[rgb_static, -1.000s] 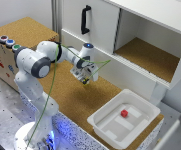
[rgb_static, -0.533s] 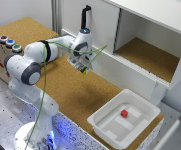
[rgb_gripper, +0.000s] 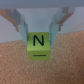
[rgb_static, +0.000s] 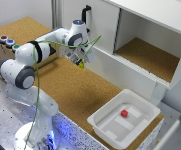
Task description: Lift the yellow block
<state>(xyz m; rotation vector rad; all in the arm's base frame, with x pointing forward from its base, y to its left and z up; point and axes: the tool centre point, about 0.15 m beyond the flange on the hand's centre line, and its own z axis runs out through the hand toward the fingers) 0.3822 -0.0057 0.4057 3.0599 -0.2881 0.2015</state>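
Observation:
The yellow block (rgb_gripper: 39, 48) is a small bright cube with a black letter N on its face. It sits between the two fingers of my gripper (rgb_gripper: 39, 36), which is shut on its sides. In the exterior view the gripper (rgb_static: 81, 61) hangs in front of the white cabinet with the yellow block (rgb_static: 82, 64) showing at its tips, held above the cork surface (rgb_static: 75, 95). The wrist view shows cork behind the block, and no contact with it can be made out.
A white tray (rgb_static: 102, 127) at the exterior view's lower right holds a small red cube (rgb_static: 124, 113). The white cabinet (rgb_static: 140, 35) with an open cork-floored compartment stands just behind the gripper. A box with coloured buttons (rgb_static: 7, 42) sits at the left.
The arm has risen well above the cork surface, with only a little sideways movement, and the gripper carries the yellow block with it.

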